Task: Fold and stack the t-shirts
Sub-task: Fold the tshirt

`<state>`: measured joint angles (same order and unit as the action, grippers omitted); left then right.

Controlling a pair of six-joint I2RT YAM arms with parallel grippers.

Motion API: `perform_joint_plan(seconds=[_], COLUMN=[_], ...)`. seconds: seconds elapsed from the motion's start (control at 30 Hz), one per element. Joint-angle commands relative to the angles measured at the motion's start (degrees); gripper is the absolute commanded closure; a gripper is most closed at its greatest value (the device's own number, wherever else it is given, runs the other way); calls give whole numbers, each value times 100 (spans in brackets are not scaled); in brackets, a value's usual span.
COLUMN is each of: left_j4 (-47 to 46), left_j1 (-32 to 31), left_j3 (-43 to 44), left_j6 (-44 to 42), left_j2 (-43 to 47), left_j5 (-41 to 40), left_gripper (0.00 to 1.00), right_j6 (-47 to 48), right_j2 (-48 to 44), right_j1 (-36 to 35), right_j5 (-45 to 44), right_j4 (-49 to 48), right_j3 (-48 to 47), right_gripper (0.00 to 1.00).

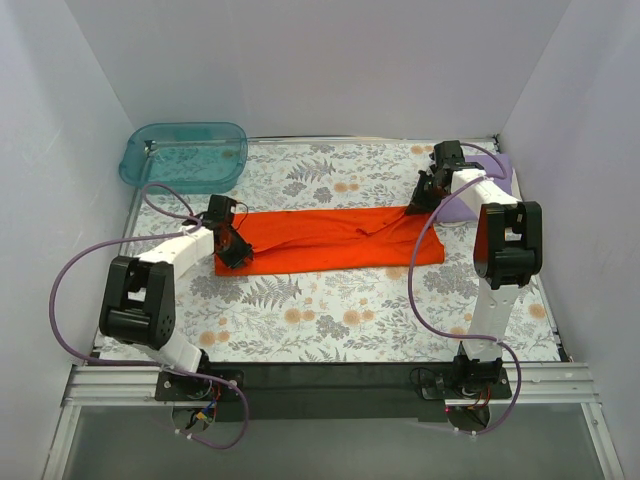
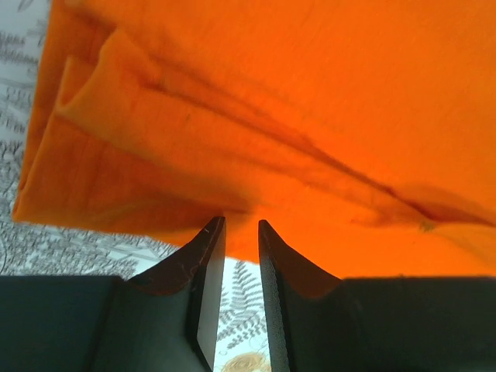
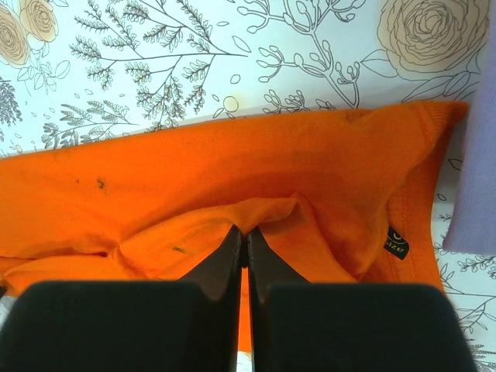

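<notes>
The orange-red t-shirt [image 1: 330, 240] lies across the middle of the table as a long band folded lengthwise. My left gripper [image 1: 232, 255] is at its left end, jaws slightly apart; in the left wrist view [image 2: 242, 225] the tips reach the near edge of the shirt [image 2: 271, 116] with orange cloth and, below it, table showing between them. My right gripper [image 1: 415, 205] is at the shirt's right end, near the collar. In the right wrist view [image 3: 246, 231] it is shut on a raised fold of the orange cloth [image 3: 194, 178]. The lavender t-shirt [image 1: 500, 168] lies at the far right, partly behind the right arm, and shows in the right wrist view [image 3: 477, 186].
A translucent teal tub [image 1: 185, 155] stands at the far left corner. The floral tablecloth [image 1: 330, 310] covers the table. White walls close in the left, back and right sides. Purple cables loop from both arms.
</notes>
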<state>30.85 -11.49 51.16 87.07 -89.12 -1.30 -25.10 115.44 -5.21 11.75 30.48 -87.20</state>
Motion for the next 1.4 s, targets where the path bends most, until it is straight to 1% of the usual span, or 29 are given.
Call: perform_joint_plan(seconds=[0.0,0.2,0.4,0.47,0.5,0.6,0.63,0.67,0.83,1.0,1.03,1.07,1.1,1.2,1.23,1.27,1.37], left_j4=[-281,-238,-185,-185,-185,-185,-185,-176,-97,-123,-141,-149,-141,-167,-167,-167,-185], left_j1=[-12,32,357,428,445,445,445,445,445,445,445,445,445,445,445,445,445], left_j3=[430,904,905,844,826,729,694,598,273,18,-87,-140,-193,-360,-413,-440,-554], left_j6=[100,21,3,-6,-14,-41,-49,-58,-128,-172,-181,-181,-181,-173,-173,-173,-173], left_j2=[-122,-737,-923,-870,-835,-616,-485,-405,139,421,431,439,431,440,448,448,422], left_j5=[-300,-651,-722,-679,-670,-608,-591,-591,-608,-634,-661,-678,-722,-810,-889,-916,-1065], left_gripper=[76,76,75,73,71,66,63,62,60,58,58,58,58,58,59,59,59], right_j6=[76,76,76,84,84,93,85,84,67,128,172,198,225,392,470,506,559], right_j2=[-153,-144,-206,-250,-250,-250,-241,-232,-293,-478,-522,-566,-671,-978,-1075,-1180,-1620], right_j1=[55,55,64,56,55,64,56,55,47,47,55,55,55,56,55,55,64], right_j5=[-24,20,91,108,126,196,222,240,363,433,442,434,381,180,153,118,-14], right_j4=[-24,-25,-25,-16,-16,-25,-25,-33,-68,-139,-139,-147,-148,-147,-148,-148,-156], right_j3=[63,89,98,98,98,80,63,54,27,142,168,229,273,518,694,695,1195], right_gripper=[94,93,92,92,87,80,80,80,81,82,80,75,66,56,54,54,54])
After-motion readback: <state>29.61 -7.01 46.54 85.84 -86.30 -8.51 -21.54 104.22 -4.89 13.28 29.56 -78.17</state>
